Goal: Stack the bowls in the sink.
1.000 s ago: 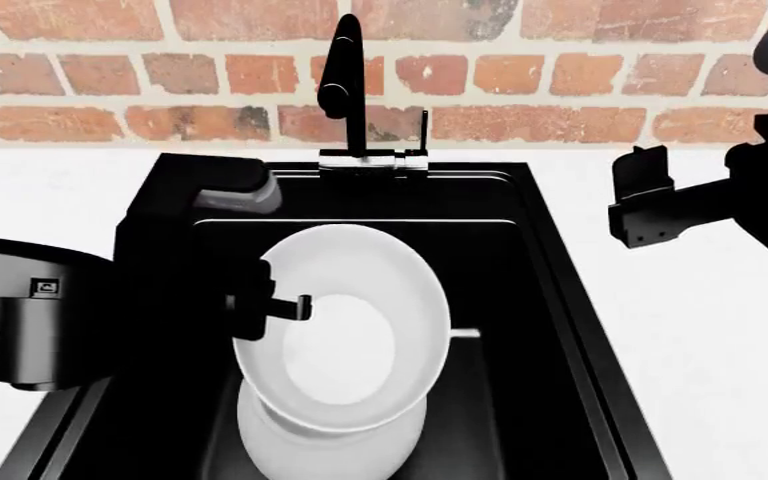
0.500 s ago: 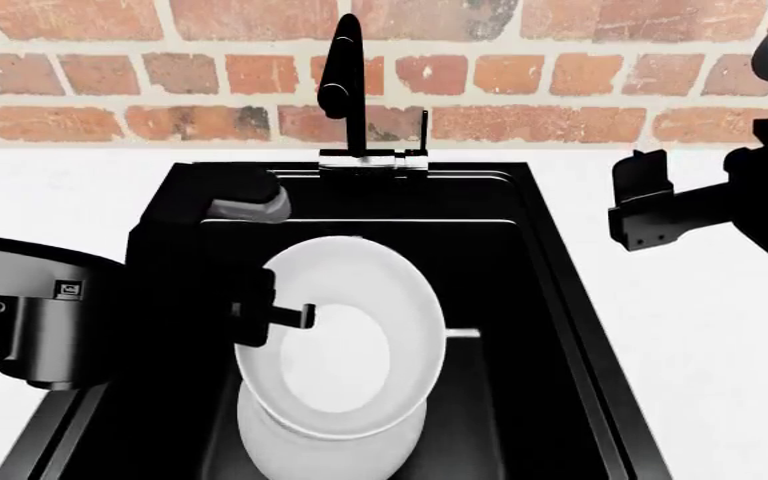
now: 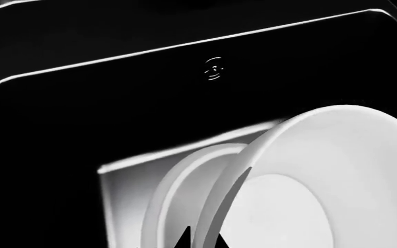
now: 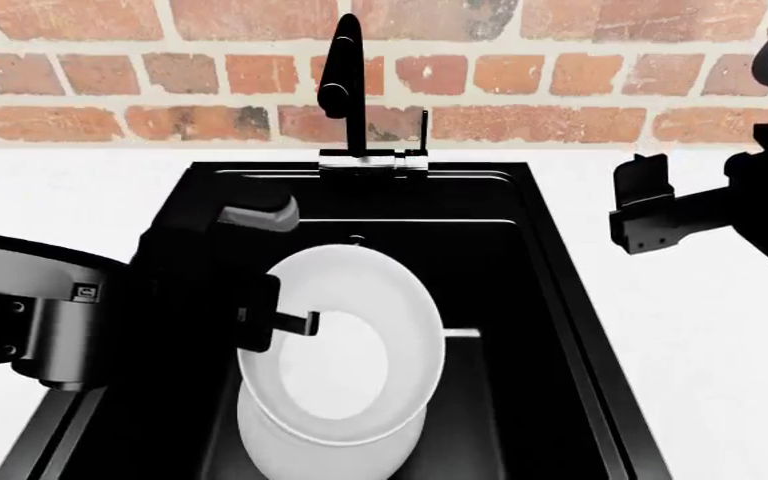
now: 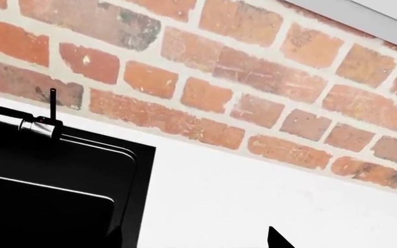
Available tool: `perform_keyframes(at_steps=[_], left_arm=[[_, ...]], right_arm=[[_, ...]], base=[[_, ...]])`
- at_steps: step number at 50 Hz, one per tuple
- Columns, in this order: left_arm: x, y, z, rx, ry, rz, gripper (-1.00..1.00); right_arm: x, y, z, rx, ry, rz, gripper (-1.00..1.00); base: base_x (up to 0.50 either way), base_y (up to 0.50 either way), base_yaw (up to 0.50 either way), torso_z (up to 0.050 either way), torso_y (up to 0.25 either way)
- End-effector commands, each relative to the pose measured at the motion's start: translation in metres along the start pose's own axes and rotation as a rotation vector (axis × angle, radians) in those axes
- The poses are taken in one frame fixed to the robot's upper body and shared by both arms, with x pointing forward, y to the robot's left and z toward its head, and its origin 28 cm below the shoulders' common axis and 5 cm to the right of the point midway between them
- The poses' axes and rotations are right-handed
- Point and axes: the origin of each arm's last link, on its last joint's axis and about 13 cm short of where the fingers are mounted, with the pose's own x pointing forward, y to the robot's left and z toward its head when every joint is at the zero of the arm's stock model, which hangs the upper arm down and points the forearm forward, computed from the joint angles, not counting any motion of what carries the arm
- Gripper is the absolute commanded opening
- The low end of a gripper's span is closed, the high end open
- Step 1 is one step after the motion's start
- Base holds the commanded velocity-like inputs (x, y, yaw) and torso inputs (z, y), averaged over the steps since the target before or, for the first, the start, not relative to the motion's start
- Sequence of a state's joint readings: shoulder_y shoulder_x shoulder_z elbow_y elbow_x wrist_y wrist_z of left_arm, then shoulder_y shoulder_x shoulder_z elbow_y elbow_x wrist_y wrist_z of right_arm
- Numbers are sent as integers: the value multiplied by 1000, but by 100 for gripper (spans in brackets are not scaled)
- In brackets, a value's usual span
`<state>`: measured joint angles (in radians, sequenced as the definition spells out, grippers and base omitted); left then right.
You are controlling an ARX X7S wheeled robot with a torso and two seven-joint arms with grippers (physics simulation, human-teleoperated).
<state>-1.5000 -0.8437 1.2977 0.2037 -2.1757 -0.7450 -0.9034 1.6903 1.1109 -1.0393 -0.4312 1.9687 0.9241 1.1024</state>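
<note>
Wall: red-brown brick wall with pale mortar, running across the back of the scene.
Counter: plain white counter on both sides of the basin, meeting the brick.
Sink: matte black sink, rectangular and recessed into the counter.
Faucet: tall black faucet on a metal base at the sink's back edge.
Overflow: small round overflow outlet, visible on the dark basin's back wall in the left wrist view.
Upper bowl: glossy white upper bowl, tilted, above the lower one.
Lower bowl: white lower bowl, in the sink, mostly covered.
Left gripper: left gripper, clamped on the upper bowl's rim inside the sink.
Right gripper: right gripper, above the right counter, well apart from the bowls; finger spread cannot be told.
</note>
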Motion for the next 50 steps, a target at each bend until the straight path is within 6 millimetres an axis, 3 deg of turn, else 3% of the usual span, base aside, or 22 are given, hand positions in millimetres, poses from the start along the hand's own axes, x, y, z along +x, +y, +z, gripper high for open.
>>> perform_keyframes(at_steps=[1, 15, 16, 37, 50], left_arm=[[0, 0, 2, 4, -5, 12, -100], [4, -2, 3, 36, 4, 24, -100], [3, -2, 3, 39, 4, 23, 100], [-2, -3, 8, 64, -15, 37, 100], [-28, -8, 19, 100, -73, 52, 100]], right_arm=[[0, 0, -1, 0, 2, 0, 100], [0, 0, -3, 2, 6, -2, 100], [0, 0, -3, 2, 6, -1, 100], [2, 1, -5, -3, 13, 0, 100], [-2, 0, -1, -3, 4, -2, 100]], base=[[0, 0, 0, 0, 0], [0, 0, 0, 0, 1], [0, 0, 0, 0, 0], [0, 0, 0, 0, 0], [0, 0, 0, 0, 0]])
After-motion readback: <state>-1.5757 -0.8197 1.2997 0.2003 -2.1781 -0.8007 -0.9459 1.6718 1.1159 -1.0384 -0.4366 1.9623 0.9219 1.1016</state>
